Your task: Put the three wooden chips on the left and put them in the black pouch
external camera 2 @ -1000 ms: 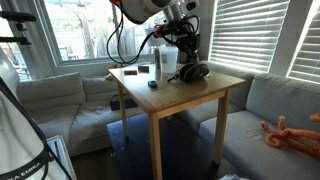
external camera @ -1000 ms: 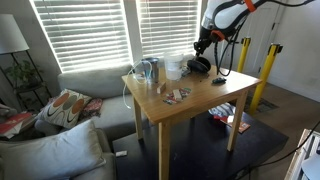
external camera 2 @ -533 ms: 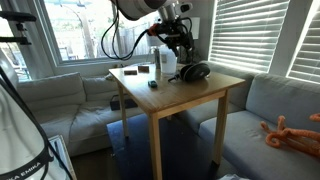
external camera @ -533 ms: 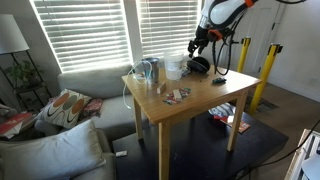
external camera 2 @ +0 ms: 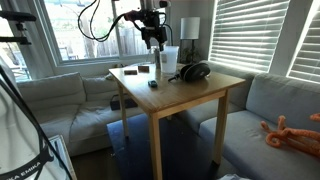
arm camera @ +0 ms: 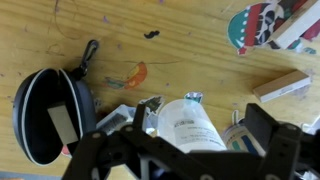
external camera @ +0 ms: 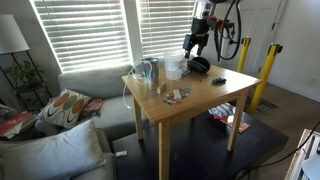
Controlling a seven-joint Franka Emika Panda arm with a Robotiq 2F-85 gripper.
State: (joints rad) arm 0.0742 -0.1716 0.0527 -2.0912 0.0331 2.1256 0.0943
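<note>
The black pouch (external camera: 199, 64) (external camera 2: 193, 72) lies at the table's far side. In the wrist view the black pouch (arm camera: 50, 112) is unzipped, and a pale flat piece lies inside it. A small reddish-brown cluster, the wooden chips (external camera: 178, 95), sits near the table's middle. My gripper (external camera: 190, 42) (external camera 2: 152, 35) hangs well above the table, off to the side of the pouch and over the clear cup. In the wrist view the gripper (arm camera: 200, 140) is open, its jaws wide apart. Below them stands a clear cup (arm camera: 190, 125), and nothing is held.
A clear cup and a clutter of small items (external camera: 150, 70) stand next to the pouch. A small dark item (external camera: 219, 80) lies near the table edge. A sofa (external camera: 90, 90) and a yellow post (external camera: 266, 75) flank the table (external camera: 200, 105).
The gripper has lifted from just above the pouch and swung sideways over the cup. Its jaws have opened wide.
</note>
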